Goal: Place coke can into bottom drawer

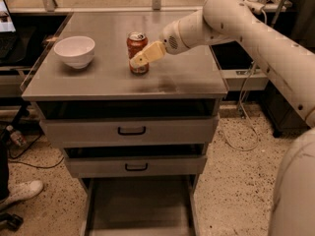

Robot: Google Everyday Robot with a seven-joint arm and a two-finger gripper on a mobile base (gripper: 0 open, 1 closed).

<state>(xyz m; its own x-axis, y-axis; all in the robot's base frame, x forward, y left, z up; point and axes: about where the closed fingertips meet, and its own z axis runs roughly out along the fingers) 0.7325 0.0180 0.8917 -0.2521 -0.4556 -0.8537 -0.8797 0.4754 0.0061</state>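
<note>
Red coke can (136,43) stands partly hidden behind the gripper (138,60).

The grey metal cabinet top (172,80) carries two things: a white bowl (75,50) near its left edge and the coke can (137,42) standing upright near the middle, well apart from it. The gripper (142,57) hangs low at the can's right side.

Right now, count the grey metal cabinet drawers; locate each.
3: upper drawer under the tabletop, middle drawer below it, bottom drawer pulled open at floor level. The gripper is at the red coke can.
</note>
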